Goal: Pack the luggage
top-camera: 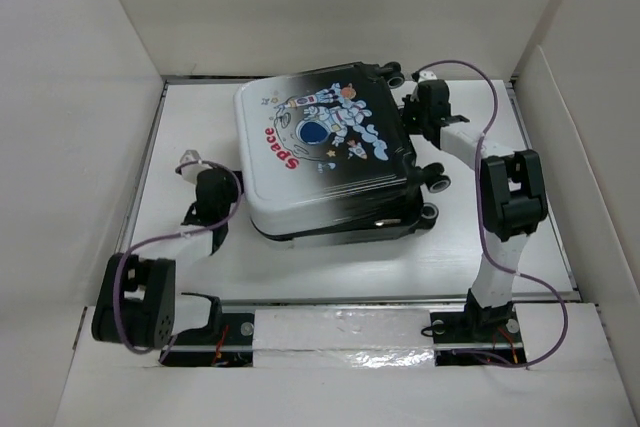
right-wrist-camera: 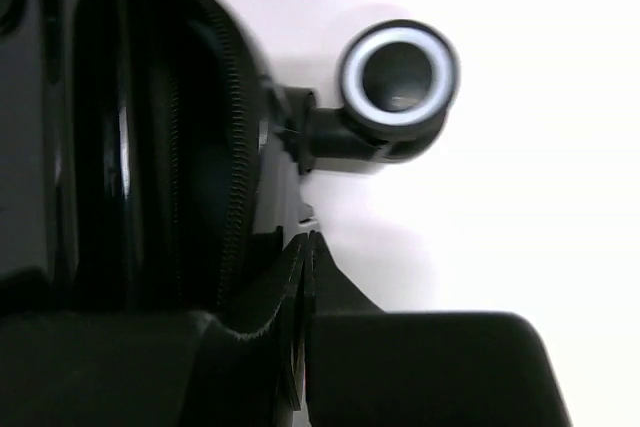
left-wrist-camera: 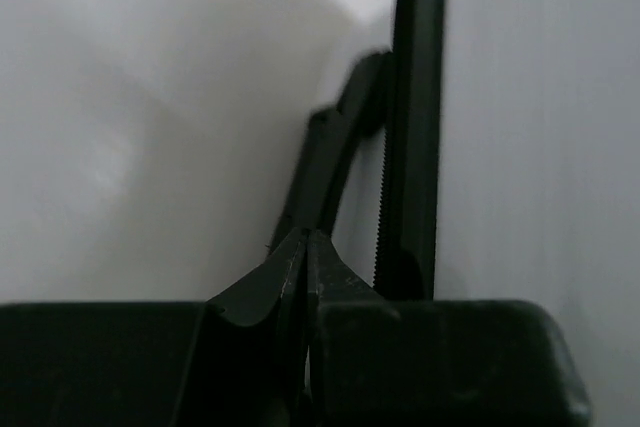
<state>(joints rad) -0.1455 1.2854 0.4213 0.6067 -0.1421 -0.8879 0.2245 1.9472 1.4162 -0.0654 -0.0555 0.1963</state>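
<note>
White-to-black hard shell: the luggage (top-camera: pixel 325 152) lies flat at the middle of the table (top-camera: pixel 320 272), astronaut print and red "Space" facing up, wheels toward 3 o'clock.

Left gripper (top-camera: pixel 236 209): sits at the luggage's 8 o'clock corner, just beside the pale end of the shell. In the left wrist view the left gripper (left-wrist-camera: pixel 308 245) has its fingers pressed together with nothing seen between them. The dark zipper seam (left-wrist-camera: pixel 384 212) rises toward 12 o'clock just right of the tips. Whether the tips touch it, cannot tell.

Luggage as a container: the upper shell is down over the lower one and sits slightly askew, with the lower edge showing along the near side. The interior is hidden and its contents cannot be told.

Right gripper (top-camera: pixel 410 119): sits at the luggage's 2 o'clock corner, by the wheels. In the right wrist view the right gripper (right-wrist-camera: pixel 306 245) is pressed shut and pinches nothing visible. Its tips are just beside the black zipper teeth (right-wrist-camera: pixel 236 177).

View differences: only the right wrist view shows a wheel (right-wrist-camera: pixel 398 77) close up, white-ringed, at 1 o'clock from the tips. Only the top view shows the print.
</note>
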